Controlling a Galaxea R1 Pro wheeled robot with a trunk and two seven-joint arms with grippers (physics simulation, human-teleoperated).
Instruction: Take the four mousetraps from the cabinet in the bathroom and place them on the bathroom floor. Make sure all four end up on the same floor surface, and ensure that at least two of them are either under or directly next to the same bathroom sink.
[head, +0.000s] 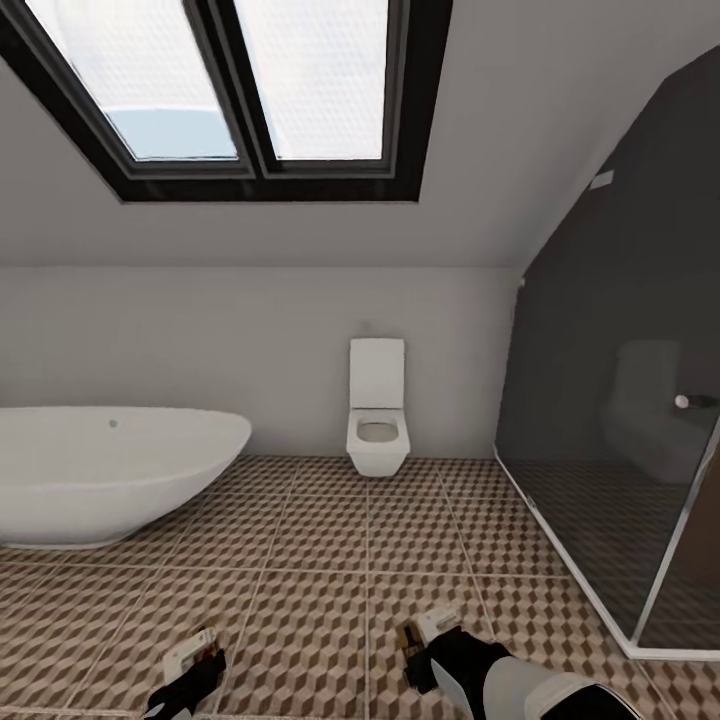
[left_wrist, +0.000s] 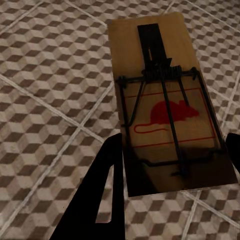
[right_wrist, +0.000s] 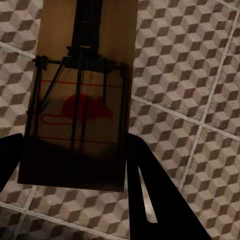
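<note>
Jaws of both grippers each pinch one mousetrap, carried over the bathroom floor (head: 330, 560).
Left mousetrap (left_wrist: 165, 105), right mousetrap (right_wrist: 82, 95); transport step; next: find the sink, likely not at 12 o'clock.

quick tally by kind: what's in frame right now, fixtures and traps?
Mousetraps: 2, the left mousetrap held in the left gripper, the right mousetrap in the right gripper
Bathtub: 1
Toilet: 1
Shower enclosure: 1
Skylight: 1
Total: 6
</note>
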